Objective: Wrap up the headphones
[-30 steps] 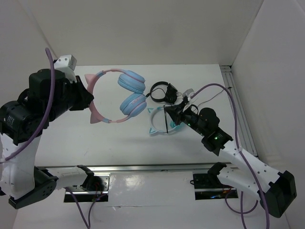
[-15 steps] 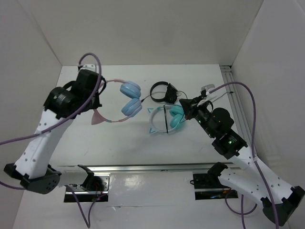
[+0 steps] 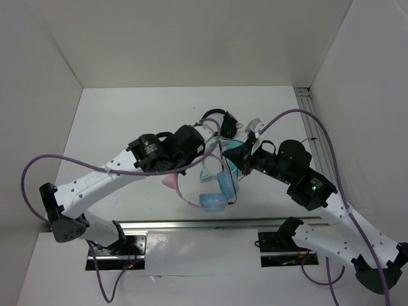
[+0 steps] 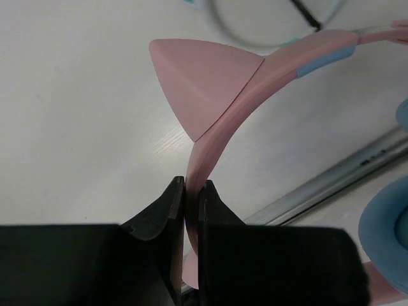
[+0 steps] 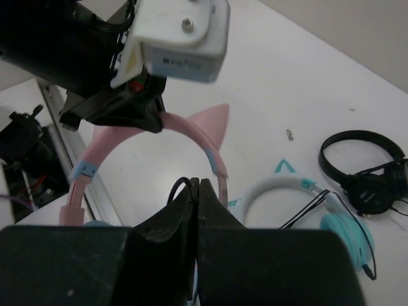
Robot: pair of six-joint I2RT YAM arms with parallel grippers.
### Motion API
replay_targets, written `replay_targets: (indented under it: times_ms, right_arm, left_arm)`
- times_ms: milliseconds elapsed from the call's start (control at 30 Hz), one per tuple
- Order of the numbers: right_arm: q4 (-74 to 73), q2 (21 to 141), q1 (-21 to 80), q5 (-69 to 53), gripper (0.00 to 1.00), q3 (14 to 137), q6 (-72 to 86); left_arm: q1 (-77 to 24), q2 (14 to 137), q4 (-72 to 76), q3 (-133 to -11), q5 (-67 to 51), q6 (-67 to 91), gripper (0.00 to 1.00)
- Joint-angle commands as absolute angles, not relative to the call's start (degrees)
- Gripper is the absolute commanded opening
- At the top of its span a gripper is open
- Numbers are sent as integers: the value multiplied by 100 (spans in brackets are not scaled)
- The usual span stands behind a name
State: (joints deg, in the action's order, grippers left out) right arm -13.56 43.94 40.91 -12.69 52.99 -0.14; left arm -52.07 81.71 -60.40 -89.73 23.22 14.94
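Headphones (image 3: 213, 201) moved nearer; in left pincer (image 4: 191, 190).

Headphones (image 4: 197, 83): pink cat-eared band, light-blue cups, gripped.

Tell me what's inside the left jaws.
The pink headband of the headphones, pinched edge-on; its cat ear sits just past the tips. Further down, the jaws' body hides the band.

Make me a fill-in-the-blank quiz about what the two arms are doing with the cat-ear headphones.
The left pincer is shut on the pink ____ of the headphones.
The right pincer pinches a thin black ____.
The ear cups of the headphones are light ____.
Missing words: headband; cable; blue.
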Motion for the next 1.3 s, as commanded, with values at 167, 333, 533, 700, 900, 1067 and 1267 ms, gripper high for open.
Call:
replay_targets:
  times_ms: [167,333,533,700,900,1067,1267]
  right_arm:
    - [-1669,4474,4991,-697,0,5493,-378]
    - [-1723,4474,5466,384,0,5493,-378]
    - [-1600,4482,5844,1116,0,5432,-316]
    - [-1722,4790,5897,1248,0,5493,-316]
    - [-1583,4676,5897,1293,2,5388,-316]
    - [-1082,4614,5897,354,14,5046,-316]
    - [165,4737,5740,-254,49,4404,-193]
  left_arm:
    - [-6538,7691,-5116,-8517,1591,615,0]
    - [-6539,7287,-4992,-8306,1794,615,0]
    - [-6539,6795,-4791,-8306,1144,501,0]
    - [-6539,6653,-4712,-8306,563,387,0]
    - [-6539,6110,-4422,-8420,745,509,0]
    - [-6539,5599,-3851,-8420,1133,738,0]
    - [-6539,5370,-3718,-8569,1187,940,0]
